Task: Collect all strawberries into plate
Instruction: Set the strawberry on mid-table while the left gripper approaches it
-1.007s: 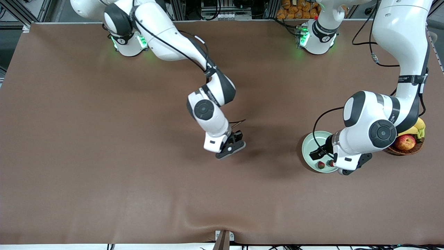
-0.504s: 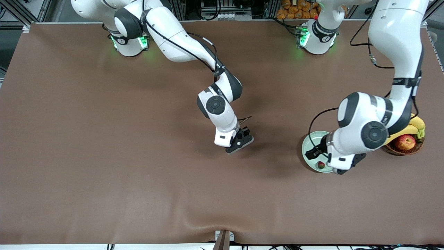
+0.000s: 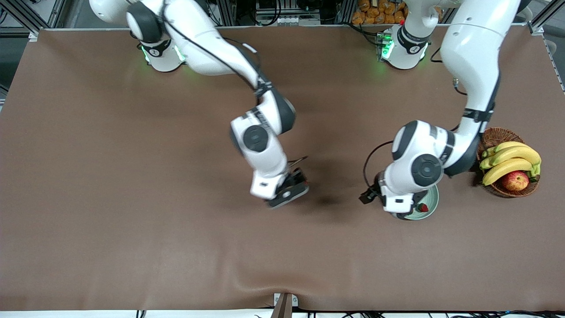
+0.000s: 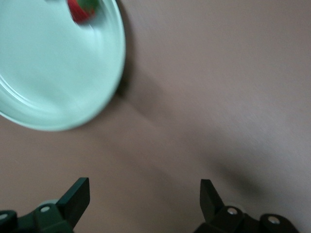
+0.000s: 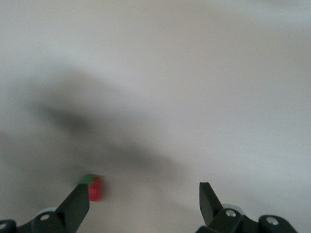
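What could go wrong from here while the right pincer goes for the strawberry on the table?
1. The loose strawberry lies off-centre, close to one finger of the open right pincer, not midway between the fingers. Closing here would probably miss it or flick it away.
2. The left pincer, open, hangs over the table at the edge of the plate, with its wrist above the plate. A delivery by the right arm might collide there.

2 strawberries [image 3: 423, 207] on mint plate [image 3: 430, 204] under left arm, wicker basket [image 3: 494, 138] beside it
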{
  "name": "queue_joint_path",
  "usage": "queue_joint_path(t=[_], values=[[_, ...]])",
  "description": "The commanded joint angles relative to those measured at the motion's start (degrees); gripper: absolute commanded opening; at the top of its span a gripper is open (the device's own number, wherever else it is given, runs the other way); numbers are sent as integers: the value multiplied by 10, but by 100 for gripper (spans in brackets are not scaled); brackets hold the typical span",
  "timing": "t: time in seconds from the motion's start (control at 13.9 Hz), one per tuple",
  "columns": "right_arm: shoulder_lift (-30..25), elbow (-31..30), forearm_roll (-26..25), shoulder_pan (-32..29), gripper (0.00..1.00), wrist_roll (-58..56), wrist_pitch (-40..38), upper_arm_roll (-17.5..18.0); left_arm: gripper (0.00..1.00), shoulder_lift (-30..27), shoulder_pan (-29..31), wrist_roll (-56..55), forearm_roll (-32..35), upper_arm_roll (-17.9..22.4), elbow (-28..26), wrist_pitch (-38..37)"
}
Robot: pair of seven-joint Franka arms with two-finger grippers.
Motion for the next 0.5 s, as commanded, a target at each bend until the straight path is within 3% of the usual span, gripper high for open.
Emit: queue_joint_path(t=[0.0, 0.14, 0.29, 0.43], values=[[-46, -9, -9, -68, 100, -14, -51, 6, 100, 28, -44, -65, -11, 3, 30, 31], [-66, -10, -9, -88, 100, -13, -91, -32, 98, 52, -78, -124, -9, 4, 59, 45], [-98, -16, -9, -101, 100, -14, -150, -68, 90, 61, -106, -153, -8, 6, 64, 70], [-152, -64, -13, -132, 100, -31, -166, -72, 84, 76, -131, -182, -7, 9, 65, 96]])
